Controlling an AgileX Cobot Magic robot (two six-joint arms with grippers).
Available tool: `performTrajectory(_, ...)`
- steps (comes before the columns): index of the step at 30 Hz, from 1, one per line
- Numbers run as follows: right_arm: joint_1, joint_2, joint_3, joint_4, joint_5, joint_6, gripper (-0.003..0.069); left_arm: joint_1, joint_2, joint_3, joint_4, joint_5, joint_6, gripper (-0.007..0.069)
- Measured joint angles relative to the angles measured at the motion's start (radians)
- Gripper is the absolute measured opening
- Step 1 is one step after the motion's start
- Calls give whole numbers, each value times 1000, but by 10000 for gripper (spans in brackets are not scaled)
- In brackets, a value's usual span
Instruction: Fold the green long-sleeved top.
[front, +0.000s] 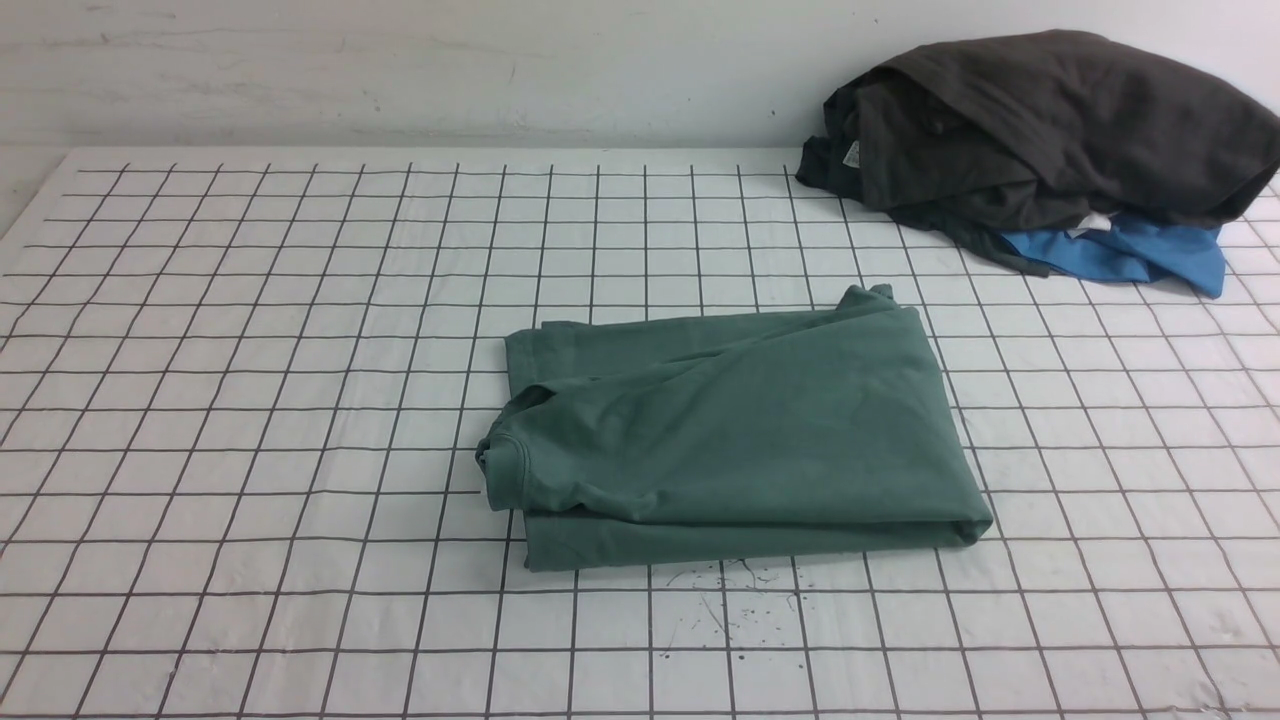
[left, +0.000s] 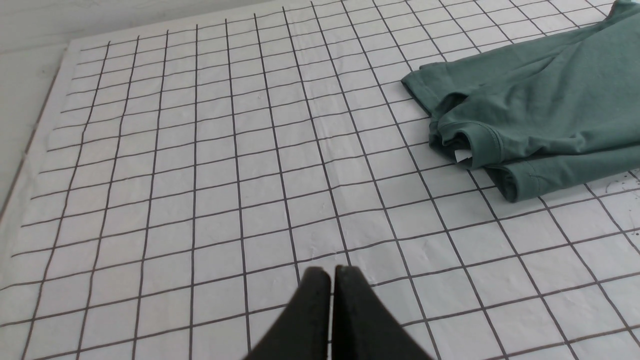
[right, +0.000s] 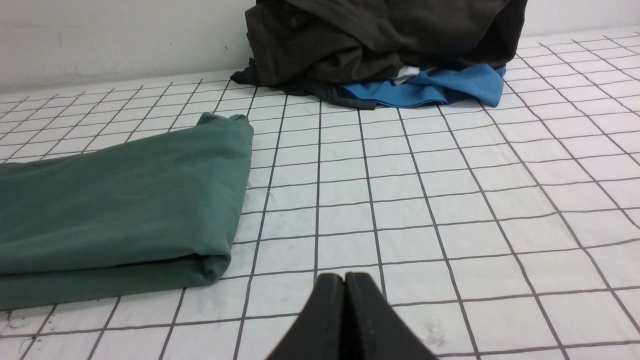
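Lying apart from both closed, empty grippers, left and right, folded green long-sleeved top stretches left to right, center of surface; nearer gripper unclear.

No txt, brand, no. or sign is legible in any of the three views. Closest thing to one: a small white tag w/ dark marks, on the left side of the dark clothes heap at the far right (marks too tiny to read, even in the front view). A white label also shows at the left end of the green top, nr its folded edge; no lettering can be made out on it. Dark scribbly marks on the grid cloth, just nr side of the top, don't read as letters or nos.
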Motion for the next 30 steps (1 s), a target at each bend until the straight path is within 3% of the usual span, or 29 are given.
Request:
performTrajectory(11, 0, 0, 0, 0, 0, 0, -14, 1, -2, 31, -12, -49, 0, -7)
performTrajectory(16, 0, 0, 0, 0, 0, 0, -14, 50, -36, 148, -27, -297, 0, -7)
performTrajectory(18, 0, 0, 0, 0, 0, -1, -14, 116, -70, 253, -43, -500, 0, -7)
performTrajectory(22, 0, 0, 0, 0, 0, -1, -14, 191, -106, 388, -49, -673, 0, -7)
performTrajectory(30, 0, 0, 0, 0, 1, -1, -14, 226, -155, 570, -50, -739, 0, -7)
